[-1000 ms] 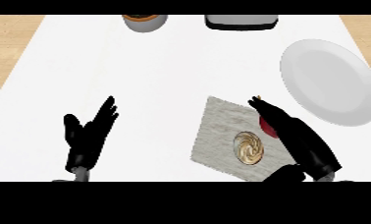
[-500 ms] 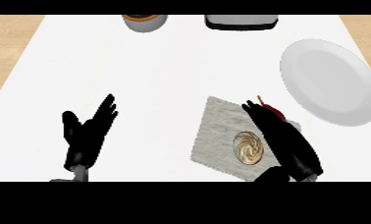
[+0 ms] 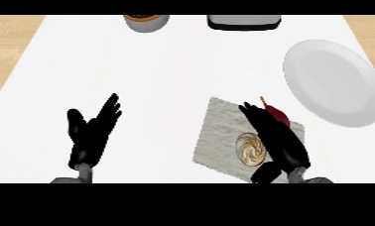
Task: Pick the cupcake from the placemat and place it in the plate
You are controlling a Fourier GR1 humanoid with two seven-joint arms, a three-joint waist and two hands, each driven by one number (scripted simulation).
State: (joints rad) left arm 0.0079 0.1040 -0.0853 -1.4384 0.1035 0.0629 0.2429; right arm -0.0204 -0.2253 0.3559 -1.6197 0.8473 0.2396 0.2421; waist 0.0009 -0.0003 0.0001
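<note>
The cupcake (image 3: pixel 253 149) sits on the placemat (image 3: pixel 219 136) beside the open, empty right hand (image 3: pixel 273 136) (fingers straight), and it looks soft and light, so hold it gently round its sides.

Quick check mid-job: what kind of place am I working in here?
Probably a kitchen or dining counter: a white top bearing a plate, a grey placemat with a swirl-topped cupcake, and a bowl at the far edge.

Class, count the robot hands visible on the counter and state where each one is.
2. The left hand rests open at the lower left, fingers up. The right hand lies over the placemat at the lower right, beside the cupcake.
</note>
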